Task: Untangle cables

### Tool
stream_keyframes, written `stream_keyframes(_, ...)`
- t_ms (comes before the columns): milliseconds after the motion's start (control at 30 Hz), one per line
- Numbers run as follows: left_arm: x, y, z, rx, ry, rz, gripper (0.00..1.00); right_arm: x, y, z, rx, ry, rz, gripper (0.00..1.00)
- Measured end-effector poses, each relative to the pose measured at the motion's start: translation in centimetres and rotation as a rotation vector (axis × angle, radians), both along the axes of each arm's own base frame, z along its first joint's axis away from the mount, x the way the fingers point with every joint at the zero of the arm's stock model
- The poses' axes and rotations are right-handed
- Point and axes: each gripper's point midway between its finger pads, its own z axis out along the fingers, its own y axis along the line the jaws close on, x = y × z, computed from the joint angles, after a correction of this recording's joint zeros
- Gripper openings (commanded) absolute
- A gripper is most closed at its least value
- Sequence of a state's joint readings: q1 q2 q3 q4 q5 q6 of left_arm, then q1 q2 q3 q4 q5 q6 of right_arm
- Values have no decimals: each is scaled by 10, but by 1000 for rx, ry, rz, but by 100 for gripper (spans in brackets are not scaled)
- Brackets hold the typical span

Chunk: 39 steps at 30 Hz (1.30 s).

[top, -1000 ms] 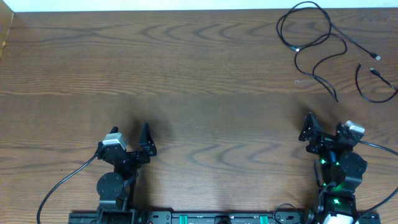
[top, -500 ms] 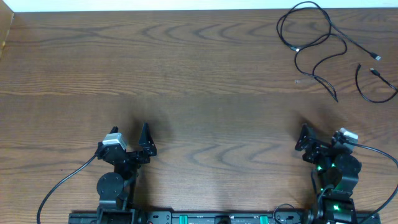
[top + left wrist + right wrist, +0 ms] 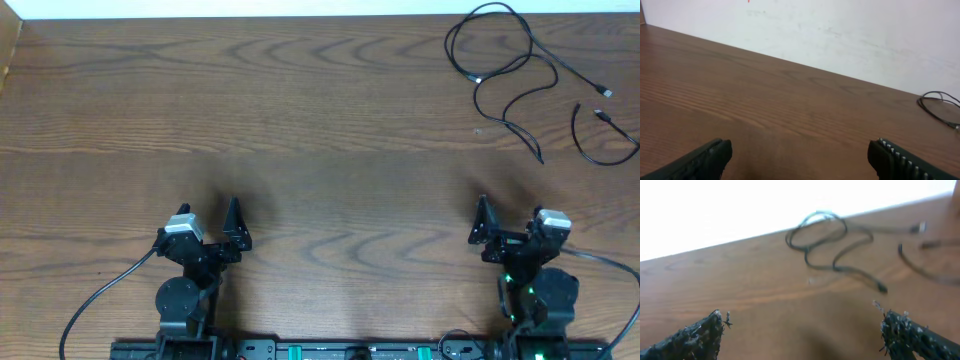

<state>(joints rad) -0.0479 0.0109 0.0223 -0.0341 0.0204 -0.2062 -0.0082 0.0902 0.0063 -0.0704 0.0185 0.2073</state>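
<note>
Left gripper (image 3: 210, 216) spread | right gripper (image 3: 512, 222) spread | wood table (image 3: 300, 120) | white wall (image 3: 840, 30)

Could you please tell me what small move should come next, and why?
Probably settle the right gripper back at rest, away from the cables. Its jaws stand open and empty, the cables lie in crossed loops well ahead of it, untouched, and the left gripper sits much farther from them.

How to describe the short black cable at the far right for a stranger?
On the brown wooden table, go to the far right corner, where thin black cables lie. The short black cable lies nearest the right edge. It alone forms an open hook, crossing no other.
</note>
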Motion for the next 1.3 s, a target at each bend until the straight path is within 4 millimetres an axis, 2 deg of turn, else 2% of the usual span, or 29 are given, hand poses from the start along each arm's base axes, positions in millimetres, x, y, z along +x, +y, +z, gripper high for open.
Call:
stream_keyframes(133, 0, 0, 0, 0, 0, 0, 92, -2, 2, 18, -84, -76, 19, 99)
stream_keyframes(500, 0, 0, 0, 0, 0, 0, 92, -3, 7, 18, -231, -75, 65, 99)
stream_keyframes(1300, 0, 0, 0, 0, 0, 0, 92, -3, 5, 18, -152, -75, 40, 99)
